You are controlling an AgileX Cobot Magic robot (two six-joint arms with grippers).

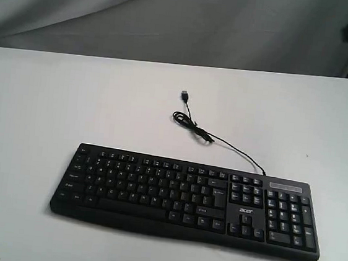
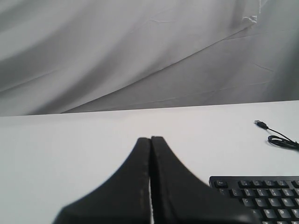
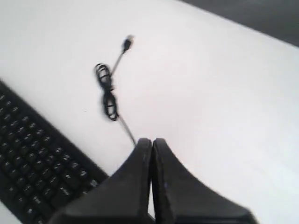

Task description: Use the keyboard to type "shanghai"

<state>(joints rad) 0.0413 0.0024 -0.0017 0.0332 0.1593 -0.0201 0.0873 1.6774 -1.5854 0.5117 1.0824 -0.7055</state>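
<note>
One keyboard (image 1: 185, 197) with one cable (image 1: 222, 143) is laid on the tabletop (image 1: 40, 104). The left claw (image 2: 150, 140) and right claw (image 3: 152, 141) are seen closed.

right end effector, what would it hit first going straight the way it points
Probably the bare table, close beside the cable, not the keyboard; depth is unclear from the right wrist view.

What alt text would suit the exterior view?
A black keyboard lies on a white table, angled slightly. Its thin cable loops behind it and ends in a plug lying loose on the table. Grey cloth hangs behind.
</note>
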